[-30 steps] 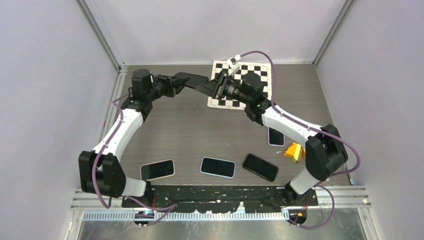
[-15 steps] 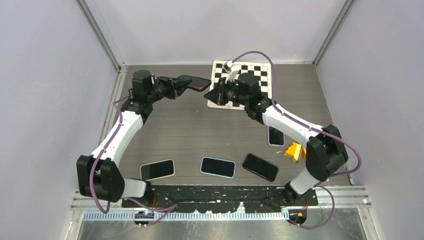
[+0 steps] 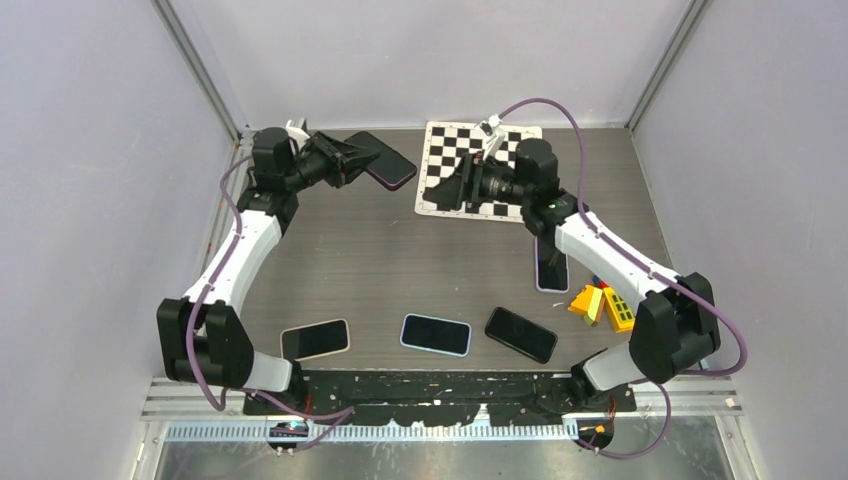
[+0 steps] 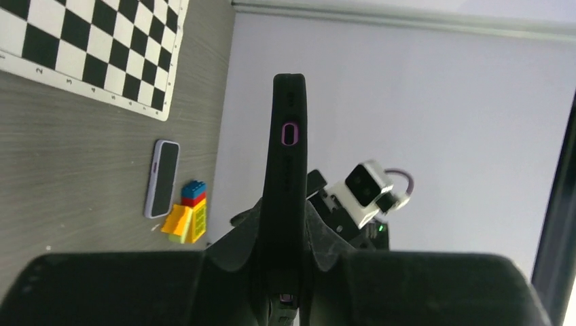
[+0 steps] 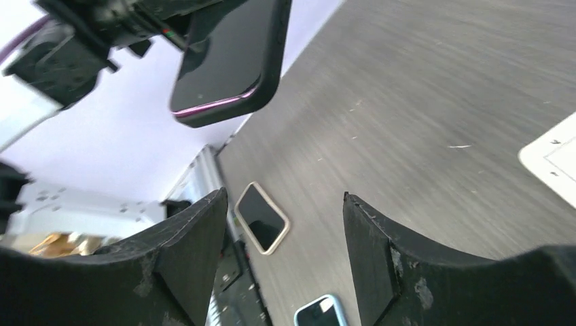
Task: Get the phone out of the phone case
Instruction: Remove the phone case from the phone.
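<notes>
1. One phone [image 3: 390, 162], in a dark case [image 5: 275, 47], is pinched midway along one long side by the L jaws. It's held up off the worktop [image 3: 400, 260] at the far-left corner, just beside the checkered mat [image 3: 500, 150]. A purple rim shows inside the case lip, so prob. it's not out yet.
2. Step in hand, as I read it: bring the R jaws in to work the case off.
   - Line up w/ a free end and catch only the case lip at a corner, not phone + case together.
   - Keep the L pinch firm and peel slowly.
   - A bite across the whole thickness would just tug both halves. A weak L hold could let it drop.
3. Phone vs. jaws: the L jaws are pressed on the middle of its long side, and the L wrist view shows it edge-on, sticking straight out. The R jaws are spread wide and empty over the mat's left side. They face one of the phone's free ends but are well apart from it.
4. Further out, four other phones [image 3: 436, 334] lie flat toward the front and right, w/ toy blocks [image 3: 600, 305] near the R arm.
</notes>
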{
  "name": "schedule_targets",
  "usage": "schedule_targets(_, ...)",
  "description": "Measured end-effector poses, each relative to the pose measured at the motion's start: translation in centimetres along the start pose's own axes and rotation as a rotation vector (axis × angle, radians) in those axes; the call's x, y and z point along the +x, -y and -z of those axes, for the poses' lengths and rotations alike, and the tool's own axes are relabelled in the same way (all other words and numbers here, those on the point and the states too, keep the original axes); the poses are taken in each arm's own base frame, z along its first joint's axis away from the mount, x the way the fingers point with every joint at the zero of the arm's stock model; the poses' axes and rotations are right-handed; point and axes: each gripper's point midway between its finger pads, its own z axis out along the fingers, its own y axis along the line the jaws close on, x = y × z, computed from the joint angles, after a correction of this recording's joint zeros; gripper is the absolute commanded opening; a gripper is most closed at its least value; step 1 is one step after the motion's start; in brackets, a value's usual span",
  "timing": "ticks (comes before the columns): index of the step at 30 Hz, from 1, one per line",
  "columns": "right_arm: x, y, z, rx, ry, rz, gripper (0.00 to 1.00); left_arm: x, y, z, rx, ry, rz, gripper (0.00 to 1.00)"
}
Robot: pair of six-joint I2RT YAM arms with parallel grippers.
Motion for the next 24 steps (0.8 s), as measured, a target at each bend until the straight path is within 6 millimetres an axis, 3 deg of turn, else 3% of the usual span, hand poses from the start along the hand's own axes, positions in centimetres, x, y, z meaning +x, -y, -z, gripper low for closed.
schedule_targets(6,-0.3,-3.3,1.5,-0.192,-0.084,-0.088,0.69,1.6,1.4,0.7,0.114,-0.110,-0.268,0.00)
schedule_targets(11,-1.5,-6.2,1.9,-0.314,-0.092,-0.115,0.65,3.1,2.9,1.4,0.208,-0.186,-0.380,0.00)
schedule_targets(16,-2.4,-6.9,1.7,-0.354,-0.083,-0.135,0.42,4.2,4.2,2.2,0.278,-0.234,-0.447,0.00)
schedule_targets(19,-2.4,-6.8,1.4,-0.358,-0.085,-0.156,0.34,4.6,4.7,2.6,0.305,-0.249,-0.476,0.00)
schedule_targets(24,-2.8,-6.8,1.1,-0.373,-0.073,-0.177,0.09,4.9,5.3,3.0,0.336,-0.256,-0.506,0.00)
